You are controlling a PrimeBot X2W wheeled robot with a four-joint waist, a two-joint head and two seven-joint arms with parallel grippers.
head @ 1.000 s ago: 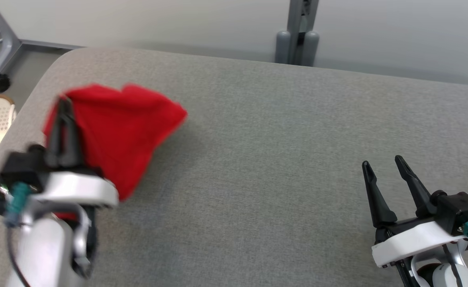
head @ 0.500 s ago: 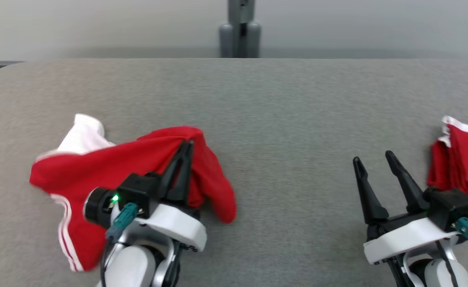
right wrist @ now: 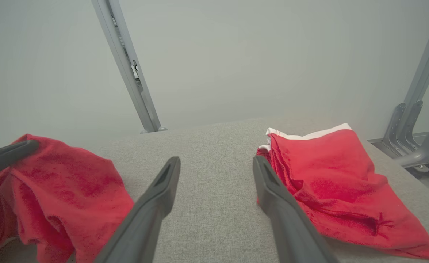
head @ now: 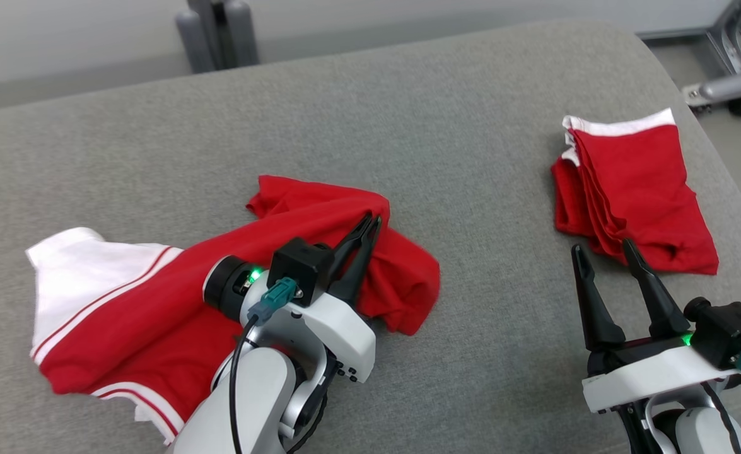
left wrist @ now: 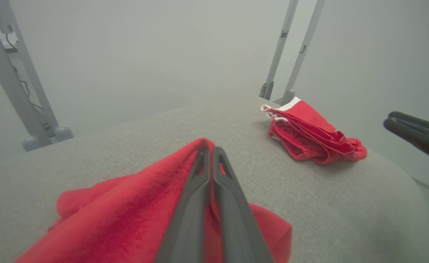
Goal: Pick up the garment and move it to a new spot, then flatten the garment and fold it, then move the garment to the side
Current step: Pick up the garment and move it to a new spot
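Observation:
A red garment [head: 156, 302] with white trim lies crumpled across the left half of the grey table [head: 471, 126]. My left gripper [head: 371, 222] is shut on a raised fold of it near the table's middle; in the left wrist view the shut fingers [left wrist: 210, 171] pinch the red cloth [left wrist: 126, 215]. My right gripper [head: 603, 252] stands open at the lower right, nothing between its fingers, just in front of a folded red garment. The right wrist view shows its open fingers [right wrist: 170, 175] over bare table, with the held garment [right wrist: 53, 190] at the left.
A second red garment [head: 635, 189], folded with a white band, lies at the table's right [right wrist: 338, 182]. Grey metal stand legs rise behind the table [head: 219, 31] and at the right corner [head: 729, 88]. The table's rounded right edge is close to the folded garment.
The head camera has swung to the right. My left gripper has carried the red garment from the table's left toward the middle, and the cloth now trails spread out behind it. The right gripper stays open.

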